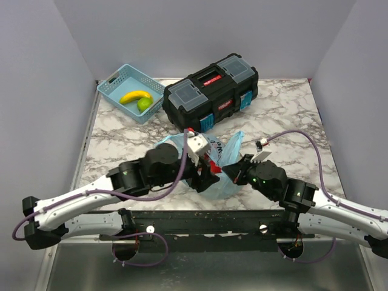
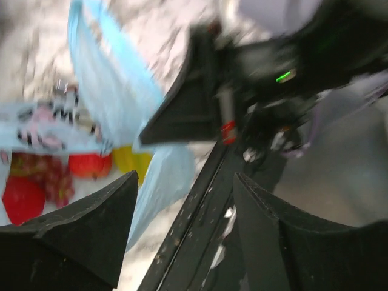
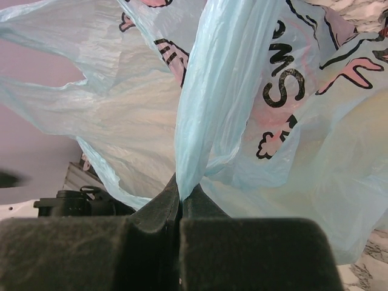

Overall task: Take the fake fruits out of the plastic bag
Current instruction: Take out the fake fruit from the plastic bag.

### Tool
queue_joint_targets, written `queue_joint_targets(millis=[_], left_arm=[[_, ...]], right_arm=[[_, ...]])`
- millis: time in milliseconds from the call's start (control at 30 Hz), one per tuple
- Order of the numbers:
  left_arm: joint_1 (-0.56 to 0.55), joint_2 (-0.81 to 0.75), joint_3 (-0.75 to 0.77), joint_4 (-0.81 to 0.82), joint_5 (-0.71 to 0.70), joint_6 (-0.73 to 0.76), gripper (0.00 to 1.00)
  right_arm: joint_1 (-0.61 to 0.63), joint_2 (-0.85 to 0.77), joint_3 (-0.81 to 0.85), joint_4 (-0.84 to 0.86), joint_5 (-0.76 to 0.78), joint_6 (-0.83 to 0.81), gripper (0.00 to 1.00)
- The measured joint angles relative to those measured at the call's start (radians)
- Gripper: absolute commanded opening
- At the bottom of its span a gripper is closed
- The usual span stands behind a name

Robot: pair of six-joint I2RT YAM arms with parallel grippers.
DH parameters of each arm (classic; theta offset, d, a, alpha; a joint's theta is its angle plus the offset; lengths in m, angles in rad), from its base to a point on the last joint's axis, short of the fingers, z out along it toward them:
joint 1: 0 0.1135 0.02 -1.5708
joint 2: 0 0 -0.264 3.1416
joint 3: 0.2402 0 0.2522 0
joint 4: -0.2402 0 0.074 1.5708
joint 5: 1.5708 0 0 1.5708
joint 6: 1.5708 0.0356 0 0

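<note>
The light-blue plastic bag (image 1: 225,165) with cartoon prints lies between my two grippers near the table's front edge. My right gripper (image 3: 180,197) is shut on a bunched strip of the bag (image 3: 206,103) and holds it up; it also shows in the top view (image 1: 241,168). My left gripper (image 2: 182,206) is open and empty, beside the bag's mouth (image 1: 209,173). In the left wrist view, fake fruits lie in the bag (image 2: 109,85): a red one (image 2: 23,199), dark red grapes (image 2: 56,180), a red apple (image 2: 90,165) and a yellow one (image 2: 133,160).
A black toolbox (image 1: 209,91) stands at the back centre. A light-blue lattice basket (image 1: 115,82) at the back left holds a yellow banana (image 1: 134,96) and a green lime (image 1: 144,104). The table's front rail (image 2: 200,200) runs just under my left gripper.
</note>
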Motion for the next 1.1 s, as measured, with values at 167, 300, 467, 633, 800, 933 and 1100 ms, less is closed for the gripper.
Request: queue_joint_targets(millis=[167,300,467,633,800,933,1100], left_arm=[[0.021,0.053,-0.175,-0.018,-0.109,-0.052,0.56],[0.115,0.111,-0.222,0.011,-0.129,-0.112,0.49],[0.161,0.233,-0.270,0.122,-0.141,-0.132,0.44],[0.187,0.386,-0.280,0.223,-0.141,-0.153,0.54],[0.195,0.486,-0.286,0.286,-0.142,-0.169,0.69],[0.197,0.556,-0.285,0.329,-0.158,-0.169,0.71],[0.200,0.656,-0.270,0.383,-0.171,-0.164,0.70]], right_arm=[[0.000,-0.026,-0.002,-0.004,0.000,0.005,0.01],[0.000,-0.046,-0.013,-0.003,0.000,0.005,0.01],[0.000,-0.033,-0.019,-0.002,-0.007,0.008,0.01],[0.000,-0.004,-0.019,0.000,-0.024,0.008,0.01],[0.000,-0.001,-0.019,0.001,-0.035,0.008,0.01],[0.000,-0.004,-0.019,0.001,-0.035,0.008,0.01],[0.000,-0.010,-0.019,0.000,-0.034,0.009,0.01]])
